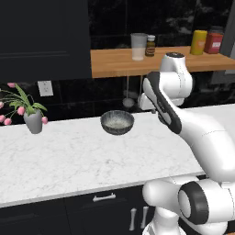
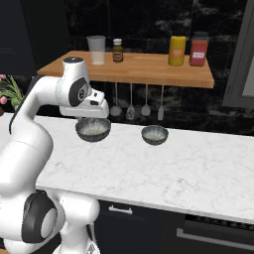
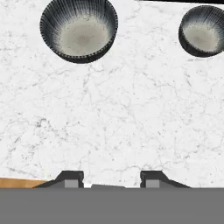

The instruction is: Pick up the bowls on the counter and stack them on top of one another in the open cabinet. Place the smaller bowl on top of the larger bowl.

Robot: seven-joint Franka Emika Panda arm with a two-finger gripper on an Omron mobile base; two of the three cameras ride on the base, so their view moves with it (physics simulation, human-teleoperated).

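White marble makes the surface (image 3: 109, 118), hard and slick. The wooden shelf (image 2: 149, 69) hangs above it. In the hand view the big bowl (image 3: 78, 29) sits at 11 o'clock and the small bowl (image 3: 202, 31) at 1 o'clock, well apart. Both look stiff, ribbed and breakable, so pinch a rim. The hand (image 3: 112, 179) is open, holding nothing.

In the right base view the arm's white hand is covering the back rim of the larger bowl (image 2: 93, 129). In the hand view the picture's right edge is cutting off the smaller bowl (image 3: 203, 31), and the bottom edge is cutting the gripper (image 3: 112, 180). The labels on the shelf's jars (image 2: 177, 50) are staying too small to read.
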